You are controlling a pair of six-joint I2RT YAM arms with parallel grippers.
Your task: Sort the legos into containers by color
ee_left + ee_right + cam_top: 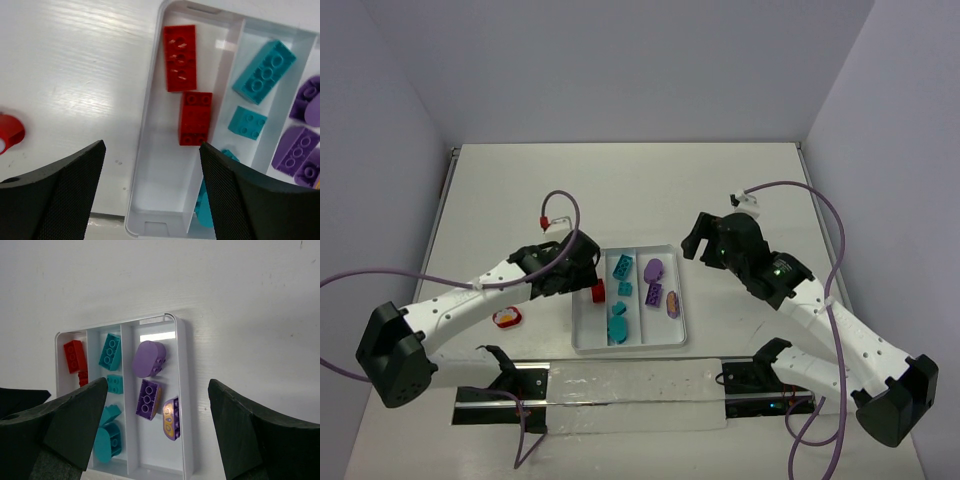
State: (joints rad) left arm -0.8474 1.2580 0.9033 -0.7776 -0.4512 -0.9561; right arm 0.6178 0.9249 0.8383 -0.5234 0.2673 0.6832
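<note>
From above, the white tray (582,335) sits on the bench (620,190) between the two arms, its three compartments running from twelve to six o'clock. The left fingers (588,280) hang over the tray's nine o'clock edge, so only one of the red bricks (598,292) shows in the nine o'clock compartment. The teal bricks (622,266) lie in the middle compartment and the purple bricks (654,268) in the three o'clock one. A red rounded piece (507,318) lies on the bench at about eight o'clock from the tray, well apart from it. The right fingers (695,243) hover above bare bench at two o'clock from the tray.

From the left wrist, the left fingers are spread wide with nothing between them, above the compartment with the red bricks. There are two of these, lying roughly end to end, the nearer one against the divider. The teal and purple bricks sit in the compartments toward three o'clock. The red rounded piece is at nine o'clock, on the bench outside the tray.

From the right wrist, the right fingers also gape wide and grip nothing. The whole tray lies well below them, with red at nine o'clock, teal in the middle and purple at three o'clock.
</note>
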